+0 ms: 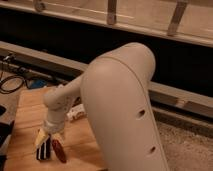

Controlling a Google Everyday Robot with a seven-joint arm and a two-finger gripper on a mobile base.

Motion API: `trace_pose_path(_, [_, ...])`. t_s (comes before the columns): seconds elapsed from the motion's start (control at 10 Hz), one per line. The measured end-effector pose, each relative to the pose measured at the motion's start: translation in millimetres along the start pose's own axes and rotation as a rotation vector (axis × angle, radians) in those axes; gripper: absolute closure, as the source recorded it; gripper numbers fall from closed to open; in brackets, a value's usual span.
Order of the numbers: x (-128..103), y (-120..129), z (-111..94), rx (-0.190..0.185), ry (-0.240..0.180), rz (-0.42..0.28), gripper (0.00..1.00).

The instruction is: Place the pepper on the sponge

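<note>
The pepper (59,150) is a slim dark red piece lying on the wooden table (27,112) near its front edge. It lies just right of a black-and-white striped block (44,151). My gripper (50,136) hangs at the end of the pale arm, directly above these two pieces and very close to them. The pepper's upper end sits right under the gripper; I cannot tell whether they touch. The sponge is hidden or out of view; my bulky arm covers the table's right side.
A white box with markings (76,114) lies on the table behind the gripper. Black cables (12,82) and a bluish shape (36,82) sit beyond the table's far left edge. A dark wall and a railing run behind.
</note>
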Motion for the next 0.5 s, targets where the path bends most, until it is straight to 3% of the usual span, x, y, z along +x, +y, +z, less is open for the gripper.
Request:
trace_pose_path(0.3, [1,-1,12,0.05,0.003,0.01,0.25])
trace_pose_path(0.5, [3,-6,18,0.061,0.004,0.011,0.25])
